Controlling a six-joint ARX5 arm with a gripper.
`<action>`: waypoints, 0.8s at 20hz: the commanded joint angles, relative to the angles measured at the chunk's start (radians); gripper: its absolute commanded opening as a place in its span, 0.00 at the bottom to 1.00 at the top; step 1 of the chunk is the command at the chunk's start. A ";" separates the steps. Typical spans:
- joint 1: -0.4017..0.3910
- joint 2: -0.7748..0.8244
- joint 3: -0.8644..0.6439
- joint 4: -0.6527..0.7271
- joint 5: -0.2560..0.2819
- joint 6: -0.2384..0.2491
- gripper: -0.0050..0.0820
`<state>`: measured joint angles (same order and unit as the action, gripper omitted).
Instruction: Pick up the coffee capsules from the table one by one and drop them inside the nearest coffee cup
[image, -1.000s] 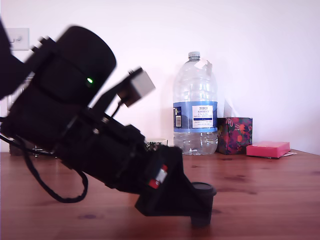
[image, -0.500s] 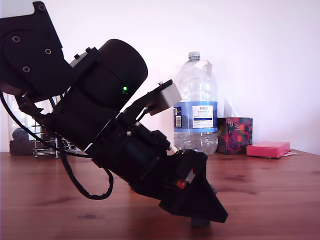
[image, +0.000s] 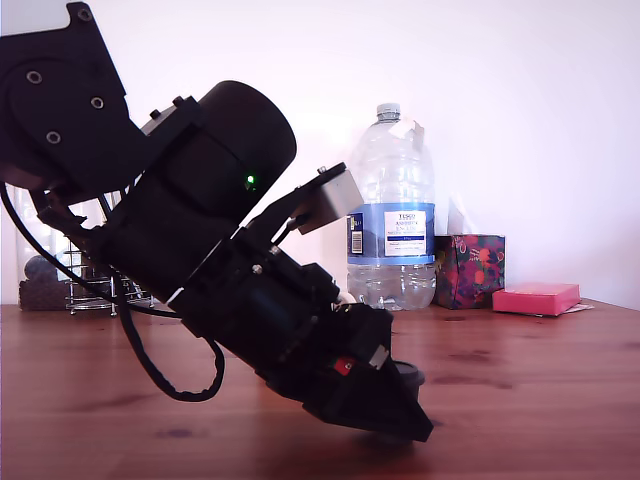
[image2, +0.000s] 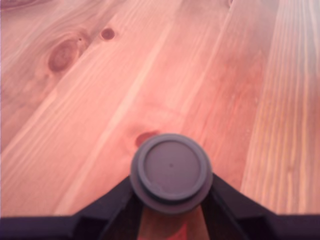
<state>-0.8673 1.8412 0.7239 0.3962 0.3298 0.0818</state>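
Compared with a moment ago the gripper (image2: 171, 212) sits lower, its fingers apparently closed around the dark capsule (image2: 171, 170) just above the tabletop (image2: 75, 125), so lifting comes next.

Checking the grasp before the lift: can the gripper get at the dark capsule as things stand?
Probably yes. In the wrist view the dark capsule sits between the gripper's fingers, which flank it closely, with nothing in the way; actual contact is unclear.

The gripper (image2: 171, 212) closes in, fingers now hugging the dark capsule (image2: 171, 170) it stood beside a second ago.
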 joint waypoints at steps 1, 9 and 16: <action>-0.004 0.029 -0.009 -0.007 -0.002 -0.002 0.31; -0.003 0.023 -0.004 -0.001 -0.002 -0.003 0.25; 0.002 -0.098 -0.002 -0.010 0.002 -0.003 0.18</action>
<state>-0.8669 1.7798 0.7239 0.3786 0.3302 0.0814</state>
